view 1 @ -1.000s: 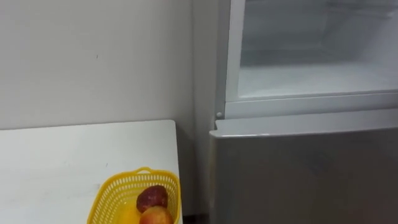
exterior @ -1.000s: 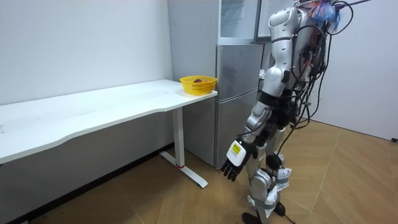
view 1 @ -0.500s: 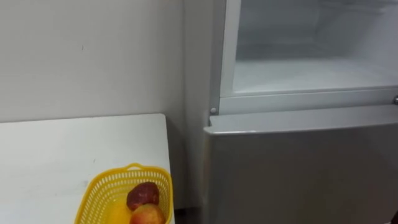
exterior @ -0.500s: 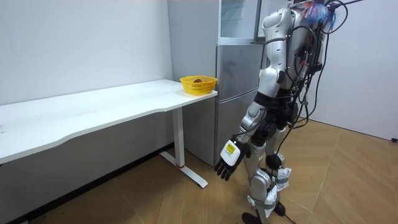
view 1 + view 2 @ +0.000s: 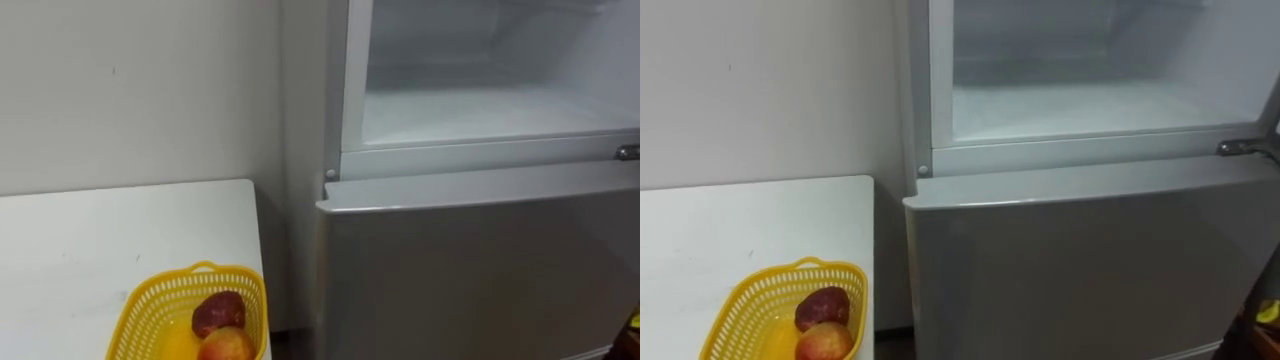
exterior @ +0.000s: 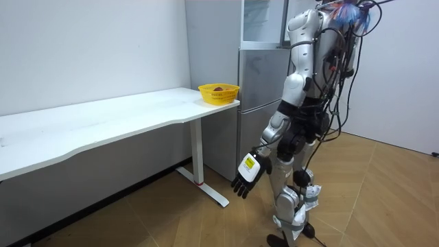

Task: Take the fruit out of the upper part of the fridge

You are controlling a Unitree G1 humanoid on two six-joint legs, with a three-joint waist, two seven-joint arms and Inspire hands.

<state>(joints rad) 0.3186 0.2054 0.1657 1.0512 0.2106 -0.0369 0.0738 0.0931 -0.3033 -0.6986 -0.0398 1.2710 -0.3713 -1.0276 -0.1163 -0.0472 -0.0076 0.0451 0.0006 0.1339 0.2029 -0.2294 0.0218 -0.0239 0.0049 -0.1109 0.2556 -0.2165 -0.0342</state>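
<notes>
The silver fridge (image 5: 470, 270) stands just beside the counter (image 5: 100, 240); its upper compartment (image 5: 480, 110) is open, white inside.

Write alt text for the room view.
A humanoid robot stands facing a grey fridge whose upper compartment is open, its left hand hanging low with fingers spread. Beside the fridge, a yellow basket of fruit sits at the end of a long white table.

yellow basket (image 5: 160, 310), grey fridge (image 5: 470, 270), white table (image 5: 90, 240)
</notes>
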